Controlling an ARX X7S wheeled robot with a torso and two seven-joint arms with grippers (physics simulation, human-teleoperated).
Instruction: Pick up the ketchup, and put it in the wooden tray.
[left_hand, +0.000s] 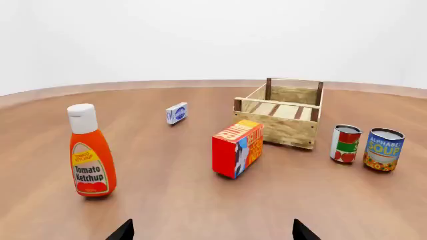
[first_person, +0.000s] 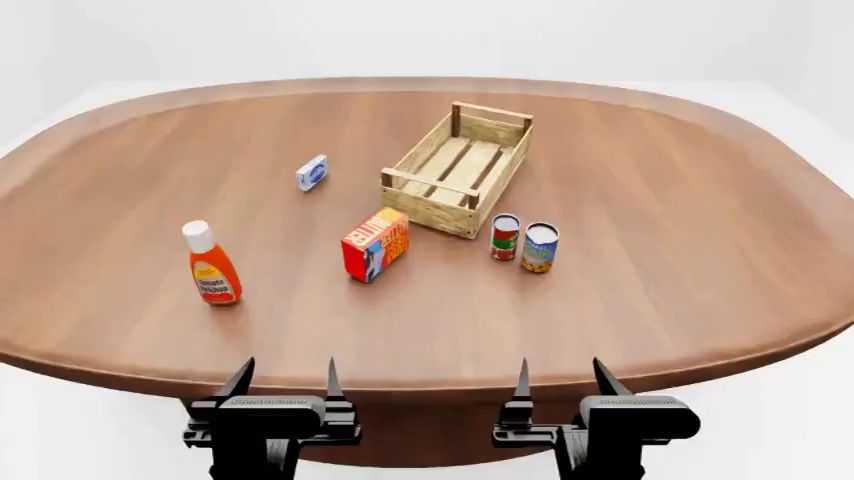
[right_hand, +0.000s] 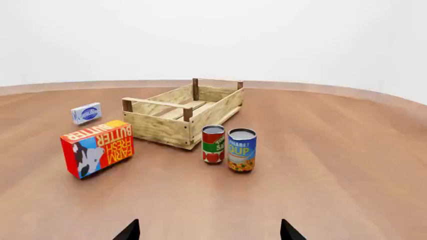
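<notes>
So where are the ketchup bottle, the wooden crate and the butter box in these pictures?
ketchup bottle (left_hand: 93, 167), left wrist view, on its front label.
wooden crate (first_person: 430, 207), head view, on the near end wall.
butter box (right_hand: 98, 148), right wrist view, on the printed front face.

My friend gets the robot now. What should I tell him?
Left gripper open, holding nothing, at the table's near edge. Right gripper the same.
Ketchup stands upright on the table, in front of the left gripper, untouched.
Wooden tray sits farther back with nothing in it; the butter box stands between them.
Done: nothing. Left: grasp the ketchup, carry it to the tray, release.
</notes>
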